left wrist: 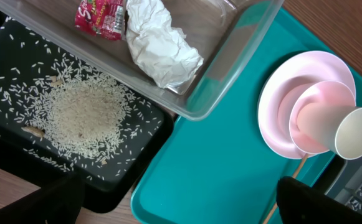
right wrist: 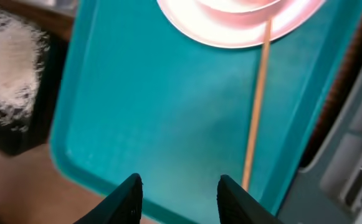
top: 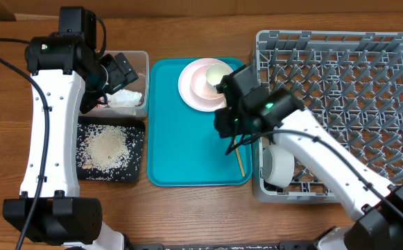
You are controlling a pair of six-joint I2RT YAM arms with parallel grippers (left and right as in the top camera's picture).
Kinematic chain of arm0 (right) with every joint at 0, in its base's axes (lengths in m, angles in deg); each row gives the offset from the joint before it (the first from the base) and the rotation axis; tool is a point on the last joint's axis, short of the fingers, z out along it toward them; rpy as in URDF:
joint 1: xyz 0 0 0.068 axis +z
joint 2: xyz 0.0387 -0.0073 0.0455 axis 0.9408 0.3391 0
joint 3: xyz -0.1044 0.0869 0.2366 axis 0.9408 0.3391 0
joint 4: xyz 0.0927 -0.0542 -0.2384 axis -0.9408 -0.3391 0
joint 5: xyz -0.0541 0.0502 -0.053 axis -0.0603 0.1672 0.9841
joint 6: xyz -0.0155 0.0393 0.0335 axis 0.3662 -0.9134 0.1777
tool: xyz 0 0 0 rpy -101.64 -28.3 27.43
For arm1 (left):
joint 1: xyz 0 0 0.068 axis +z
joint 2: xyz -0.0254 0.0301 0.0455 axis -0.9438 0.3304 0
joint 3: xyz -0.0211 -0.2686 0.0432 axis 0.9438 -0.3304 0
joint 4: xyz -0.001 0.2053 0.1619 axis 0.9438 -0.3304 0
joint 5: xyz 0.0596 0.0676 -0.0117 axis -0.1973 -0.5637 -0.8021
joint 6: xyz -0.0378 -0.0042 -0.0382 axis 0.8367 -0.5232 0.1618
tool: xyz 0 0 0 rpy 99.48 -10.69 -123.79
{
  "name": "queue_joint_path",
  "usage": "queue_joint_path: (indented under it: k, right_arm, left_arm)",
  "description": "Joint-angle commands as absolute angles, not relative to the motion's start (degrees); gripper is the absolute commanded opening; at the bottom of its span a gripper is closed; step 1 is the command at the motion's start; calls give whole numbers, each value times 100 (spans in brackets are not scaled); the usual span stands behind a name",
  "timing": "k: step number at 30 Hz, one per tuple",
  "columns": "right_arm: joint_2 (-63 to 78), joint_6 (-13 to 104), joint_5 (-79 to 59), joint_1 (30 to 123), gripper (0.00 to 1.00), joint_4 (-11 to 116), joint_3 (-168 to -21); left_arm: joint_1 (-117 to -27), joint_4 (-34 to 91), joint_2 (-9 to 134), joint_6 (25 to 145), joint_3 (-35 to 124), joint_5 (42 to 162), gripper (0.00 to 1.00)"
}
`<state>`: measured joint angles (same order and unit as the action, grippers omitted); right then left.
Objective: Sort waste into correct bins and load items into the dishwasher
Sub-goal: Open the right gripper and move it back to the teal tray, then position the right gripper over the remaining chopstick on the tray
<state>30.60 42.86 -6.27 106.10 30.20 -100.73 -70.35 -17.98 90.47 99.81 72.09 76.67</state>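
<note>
Right jaws apart, empty, over teal tray (right wrist: 168,112); chopstick (right wrist: 255,99) at 1 o'clock, meeting plate (right wrist: 243,31). Left jaws wide apart, empty; tissue (left wrist: 159,46), wrapper (left wrist: 100,15) in tub (left wrist: 230,68).

Teal tray (right wrist: 162,112) middle seems open beside the chopstick (right wrist: 256,106)

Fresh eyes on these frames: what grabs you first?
The teal tray mid-table, bare but for a pink plate carrying a cup at its far end and one chopstick near its right edge. Left of it, a pile of rice on the black tray, with a tissue and red wrapper in the clear tub behind. The right gripper hovers over the teal tray, jaws open, beside the grey rack.
</note>
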Motion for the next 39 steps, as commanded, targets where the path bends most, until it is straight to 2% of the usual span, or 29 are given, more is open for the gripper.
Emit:
queue_joint_path:
  k: [1, 23, 39]
  right_arm:
    - [3031, 3727, 538, 10807, 42, 3148, -9874]
    - [3119, 3701, 617, 10837, 41, 5793, -7778]
    - [3965, 3696, 831, 10837, 41, 6298, -7660]
  left_arm:
    - [-7074, -1794, 9005, 9992, 7292, 7669, 100]
    - [-7074, -1794, 9005, 9992, 7292, 7669, 100]
    - [-7074, -1794, 9005, 9992, 7292, 7669, 100]
